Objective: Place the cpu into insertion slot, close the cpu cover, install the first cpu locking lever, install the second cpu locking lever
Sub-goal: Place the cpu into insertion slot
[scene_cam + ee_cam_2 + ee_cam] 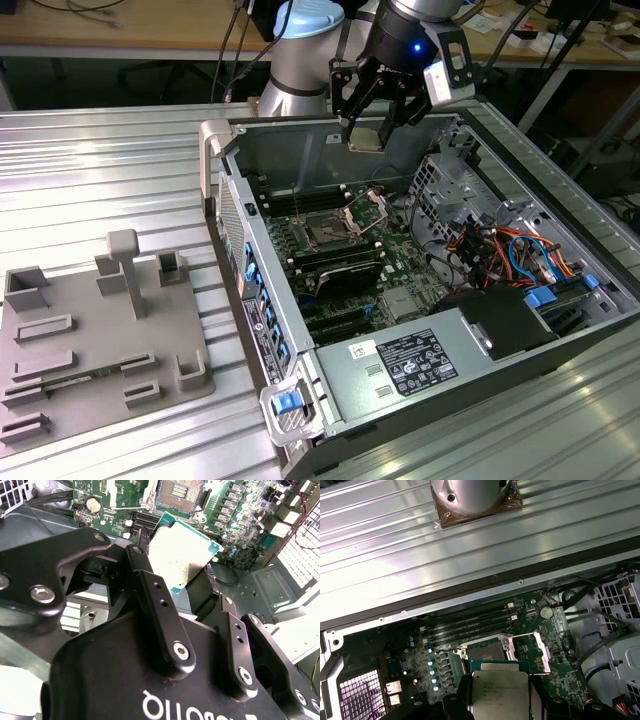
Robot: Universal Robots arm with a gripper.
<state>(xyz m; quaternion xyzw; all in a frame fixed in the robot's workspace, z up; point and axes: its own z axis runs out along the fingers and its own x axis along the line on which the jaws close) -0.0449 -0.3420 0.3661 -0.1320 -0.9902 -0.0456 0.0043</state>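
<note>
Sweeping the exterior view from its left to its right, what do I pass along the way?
First the grey fixture tray → insertion slot → cpu clamped in the gripper → coloured cables.

In the first wrist view the chip (499, 692) runs off the picture's edge and hides part of the socket (487, 653). In the second wrist view black fingers (156, 601) cover its sides.
</note>
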